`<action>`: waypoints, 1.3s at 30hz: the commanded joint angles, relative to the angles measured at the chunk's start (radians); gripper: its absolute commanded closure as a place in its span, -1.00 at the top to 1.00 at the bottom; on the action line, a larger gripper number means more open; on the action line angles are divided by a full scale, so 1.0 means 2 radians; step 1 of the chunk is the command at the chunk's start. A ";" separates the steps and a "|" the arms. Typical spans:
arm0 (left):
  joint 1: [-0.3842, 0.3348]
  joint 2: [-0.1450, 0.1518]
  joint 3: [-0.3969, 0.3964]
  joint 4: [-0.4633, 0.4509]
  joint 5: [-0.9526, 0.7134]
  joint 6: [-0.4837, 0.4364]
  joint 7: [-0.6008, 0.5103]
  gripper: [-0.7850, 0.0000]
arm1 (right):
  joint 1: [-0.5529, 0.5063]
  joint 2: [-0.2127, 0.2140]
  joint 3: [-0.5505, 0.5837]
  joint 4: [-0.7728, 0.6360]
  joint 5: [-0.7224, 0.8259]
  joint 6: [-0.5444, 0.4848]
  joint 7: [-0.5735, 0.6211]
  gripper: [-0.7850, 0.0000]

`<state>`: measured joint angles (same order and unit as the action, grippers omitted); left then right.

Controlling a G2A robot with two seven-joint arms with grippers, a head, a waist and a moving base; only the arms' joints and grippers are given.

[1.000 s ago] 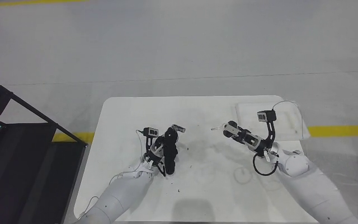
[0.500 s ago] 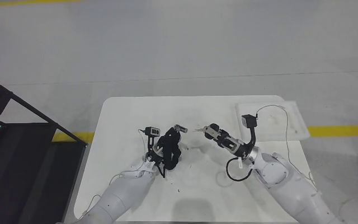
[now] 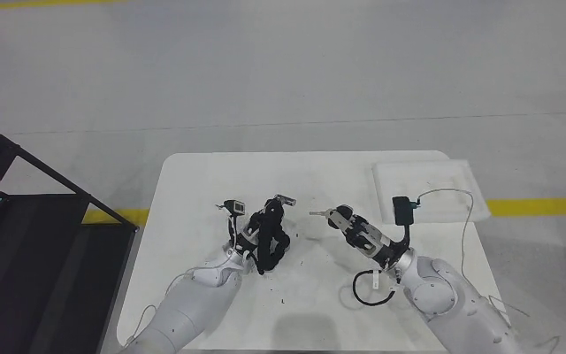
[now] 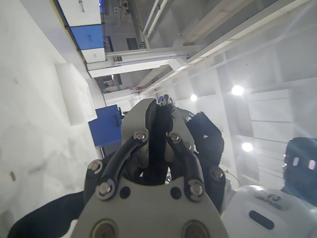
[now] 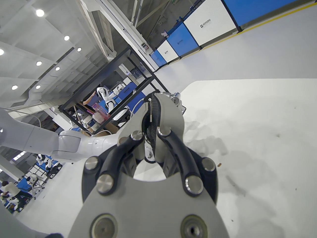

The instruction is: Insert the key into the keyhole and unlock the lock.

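Right gripper (image 3: 335,215) clamped on the key (image 3: 316,212), left gripper (image 3: 274,211) clamped on the lock (image 3: 282,199).
Key tip pointed at the lock, near but apart, above the white table (image 3: 203,186).

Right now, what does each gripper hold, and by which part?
Left gripper clamps the lock, its metal end protruding; right gripper pinches the key by its head.

My left claw (image 4: 158,105) and right claw (image 5: 154,100) are smooth matt grey, with glossy metal screws (image 5: 194,184). Their pads (image 5: 156,115) are black ribbed rubber. The lock (image 4: 164,99) is mostly black with a shiny metal end, the key is shiny metal. The table (image 3: 336,177) is white and matt, a little scuffed.
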<state>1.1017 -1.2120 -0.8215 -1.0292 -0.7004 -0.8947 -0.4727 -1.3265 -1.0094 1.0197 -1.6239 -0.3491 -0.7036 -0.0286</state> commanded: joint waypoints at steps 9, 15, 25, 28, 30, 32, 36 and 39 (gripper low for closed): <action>0.062 0.010 -0.044 -0.111 0.122 0.033 0.088 -1.00 | 0.006 -0.008 0.003 0.018 0.002 0.011 -0.001 -1.00; 0.069 0.012 -0.053 -0.120 0.113 0.043 0.069 -1.00 | 0.021 -0.013 0.002 0.031 0.028 0.002 0.022 -1.00; 0.069 0.012 -0.053 -0.120 0.113 0.043 0.069 -1.00 | 0.026 -0.024 -0.008 0.039 0.015 0.002 0.009 -1.00; 0.069 0.012 -0.053 -0.120 0.113 0.043 0.069 -1.00 | 0.026 -0.028 -0.010 0.041 0.015 0.004 0.003 -1.00; 0.069 0.012 -0.053 -0.120 0.113 0.043 0.069 -1.00 | 0.026 -0.030 -0.011 0.043 0.013 0.003 0.002 -1.00; 0.069 0.012 -0.053 -0.120 0.113 0.043 0.069 -1.00 | 0.026 -0.031 -0.012 0.043 0.013 0.003 0.000 -1.00; 0.069 0.012 -0.053 -0.120 0.113 0.043 0.069 -1.00 | 0.024 -0.034 -0.011 0.042 0.009 0.004 -0.002 -1.00; 0.069 0.012 -0.053 -0.120 0.113 0.043 0.069 -1.00 | 0.022 -0.036 -0.009 0.042 0.010 0.003 0.000 -1.00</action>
<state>1.2398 -1.1881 -0.9281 -1.2697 -0.4753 -0.8087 -0.3347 -1.2819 -1.0804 1.0001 -1.5399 -0.3302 -0.6965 -0.0304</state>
